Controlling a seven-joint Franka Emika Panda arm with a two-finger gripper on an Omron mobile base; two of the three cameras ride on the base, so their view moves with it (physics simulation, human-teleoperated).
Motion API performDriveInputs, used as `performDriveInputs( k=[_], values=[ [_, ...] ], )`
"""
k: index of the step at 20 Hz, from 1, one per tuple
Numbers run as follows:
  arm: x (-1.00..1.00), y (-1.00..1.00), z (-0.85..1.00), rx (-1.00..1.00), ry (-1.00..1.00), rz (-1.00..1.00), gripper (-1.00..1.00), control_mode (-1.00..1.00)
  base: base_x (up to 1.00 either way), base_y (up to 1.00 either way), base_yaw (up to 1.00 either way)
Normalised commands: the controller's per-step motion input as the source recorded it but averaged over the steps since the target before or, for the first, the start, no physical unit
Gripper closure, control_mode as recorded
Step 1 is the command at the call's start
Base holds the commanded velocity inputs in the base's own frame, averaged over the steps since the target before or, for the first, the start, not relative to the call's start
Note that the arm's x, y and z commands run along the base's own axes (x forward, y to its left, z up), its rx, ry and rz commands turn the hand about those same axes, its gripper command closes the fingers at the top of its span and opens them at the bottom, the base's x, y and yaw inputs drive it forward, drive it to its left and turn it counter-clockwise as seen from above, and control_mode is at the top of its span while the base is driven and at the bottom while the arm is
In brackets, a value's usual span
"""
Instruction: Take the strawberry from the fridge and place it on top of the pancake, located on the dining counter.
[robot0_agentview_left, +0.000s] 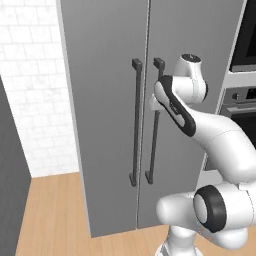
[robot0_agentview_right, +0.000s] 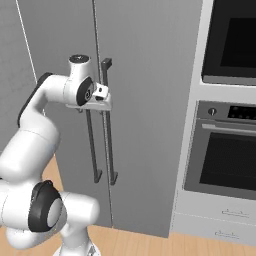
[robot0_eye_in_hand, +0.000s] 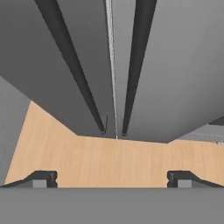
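**A:** The fridge (robot0_agentview_left: 115, 115) has both doors closed, so the strawberry must be inside, no visual on it. The doors look heavy and stiff.

**B:** Yeah. In the hand view, the right handle (robot0_eye_in_hand: 136, 65) runs from 12 o'clock down to center; it's a rigid bar, so grab it mid-length. The gripper (robot0_eye_in_hand: 111, 178) is wide open with nothing held, hovering by the handles. The berry's probably soft, go gentle later.

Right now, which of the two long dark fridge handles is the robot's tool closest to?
The right door's handle; the tool, open, sits right by its upper part, not the left handle.
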Motion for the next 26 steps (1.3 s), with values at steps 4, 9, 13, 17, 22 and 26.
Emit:
performDriveInputs(
  k=[4, 9, 13, 17, 22, 26],
  values=[
    [0.54, -0.44, -0.03, 0.01, -0.17, 0.02, -1.00, -1.00, 0.00, 0.00, 0.00],
    [0.36, 0.00, -0.09, 0.00, -0.15, 0.00, -1.00, -1.00, 0.00, 0.00, 0.00],
    [0.24, 0.26, -0.28, 0.00, -0.16, 0.00, -1.00, -1.00, 0.00, 0.00, 0.00],
    [0.33, 0.18, -0.15, 0.00, -0.10, 0.00, -1.00, -1.00, 0.00, 0.00, 0.00],
    [0.59, -0.16, 0.00, 0.00, 0.00, -0.01, -1.00, -1.00, 0.00, 0.00, 0.00],
    [0.49, -0.01, -0.01, 0.00, 0.01, 0.00, -1.00, -1.00, 0.00, 0.00, 0.00]
  ],
)
